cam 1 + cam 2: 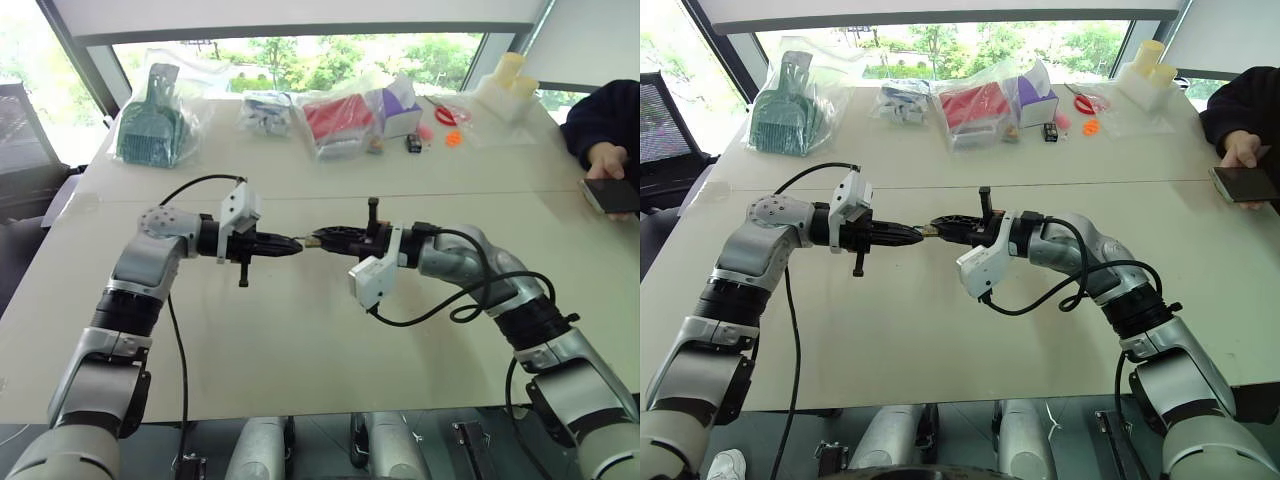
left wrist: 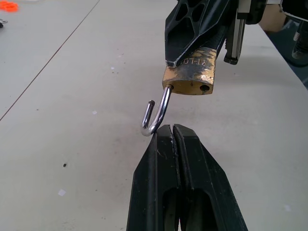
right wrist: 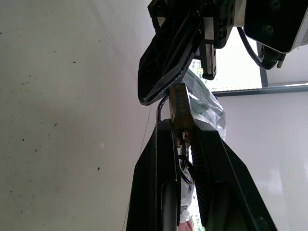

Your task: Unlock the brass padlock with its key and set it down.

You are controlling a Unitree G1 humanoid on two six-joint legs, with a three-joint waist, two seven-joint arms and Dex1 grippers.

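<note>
Brass padlock (image 2: 191, 77) body: stamped lettering, not legible.

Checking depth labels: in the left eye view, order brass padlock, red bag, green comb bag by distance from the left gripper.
1. brass padlock, at the left gripper tips.
2. green comb bag, far left of table.
3. red bag, far middle; close to call with 2.

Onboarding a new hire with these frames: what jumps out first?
Mid-table, the two grippers meet tip to tip above the table: the right gripper is clamped on the brass padlock, whose silvery shackle hangs sprung open, and the shut left gripper sits right at the shackle's bend. Next, bagged items line the far edge by the window, including a green comb-like tool. A person's hand holds a phone at the right.
</note>
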